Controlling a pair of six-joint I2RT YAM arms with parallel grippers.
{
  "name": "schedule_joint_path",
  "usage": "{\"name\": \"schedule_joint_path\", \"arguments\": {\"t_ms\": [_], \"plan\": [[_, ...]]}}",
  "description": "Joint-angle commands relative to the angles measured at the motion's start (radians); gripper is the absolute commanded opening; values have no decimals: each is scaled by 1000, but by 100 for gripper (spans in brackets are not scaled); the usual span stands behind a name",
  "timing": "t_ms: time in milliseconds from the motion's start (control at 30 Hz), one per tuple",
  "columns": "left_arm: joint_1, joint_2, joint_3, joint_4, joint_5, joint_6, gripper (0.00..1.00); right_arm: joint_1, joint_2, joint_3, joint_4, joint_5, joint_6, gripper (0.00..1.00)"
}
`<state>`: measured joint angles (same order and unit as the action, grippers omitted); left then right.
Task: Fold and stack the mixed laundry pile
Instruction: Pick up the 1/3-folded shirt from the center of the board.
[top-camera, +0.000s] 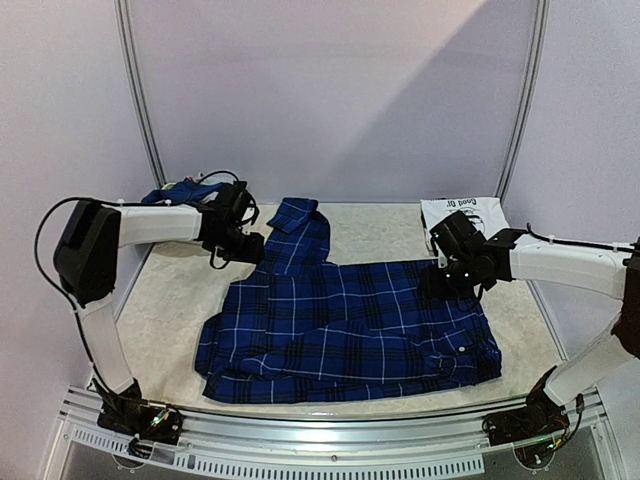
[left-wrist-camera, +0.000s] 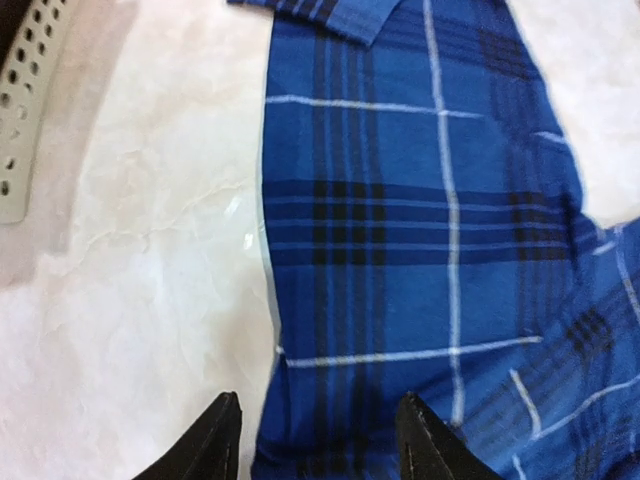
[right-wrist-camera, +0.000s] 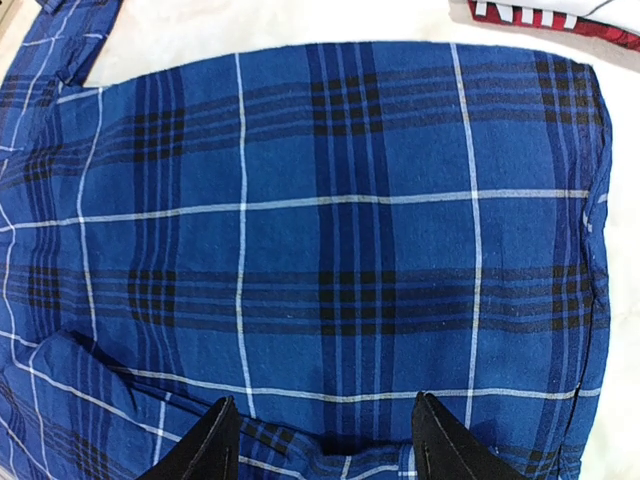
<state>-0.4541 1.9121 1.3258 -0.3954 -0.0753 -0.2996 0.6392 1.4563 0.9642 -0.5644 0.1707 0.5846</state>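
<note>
**A:** Where's the plaid shirt (top-camera: 340, 325)?

**B:** Spread flat mid-table, its sleeve (top-camera: 300, 240) reaching away; the left gripper (left-wrist-camera: 320, 425) gapes over the sleeve's edge; the right gripper (right-wrist-camera: 324, 425) gapes over the body; neither holds cloth.

**A:** Advice?

**B:** Pinch the edge cleanly; lift low; fold inward. The marbled table (top-camera: 170, 300) looks slick; a white printed garment (top-camera: 460, 212) lies near; pale walls stand close.
</note>
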Motion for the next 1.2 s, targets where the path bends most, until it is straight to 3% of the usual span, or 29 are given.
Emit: {"name": "schedule_joint_path", "arguments": {"t_ms": [0,333,400,600,667,1033,1167], "plan": [[28,124,113,-95,57,52,54,-4,-6,-25,8,-3,-12,60],[33,304,273,-171,13,52,48,-9,-5,-30,5,3,-26,60],[33,319,279,-165,10,49,41,-8,-7,-30,5,3,-26,60],[34,375,329,-136,56,54,5,-10,-9,-32,7,4,-30,60],[35,395,362,-134,55,62,0,-11,-6,-32,10,3,-32,60],[56,417,550,-200,-60,116,0,-15,10,-30,23,-25,-31,60],[57,374,489,-174,-61,115,27,-15,3,-30,28,-28,-28,60]]}}
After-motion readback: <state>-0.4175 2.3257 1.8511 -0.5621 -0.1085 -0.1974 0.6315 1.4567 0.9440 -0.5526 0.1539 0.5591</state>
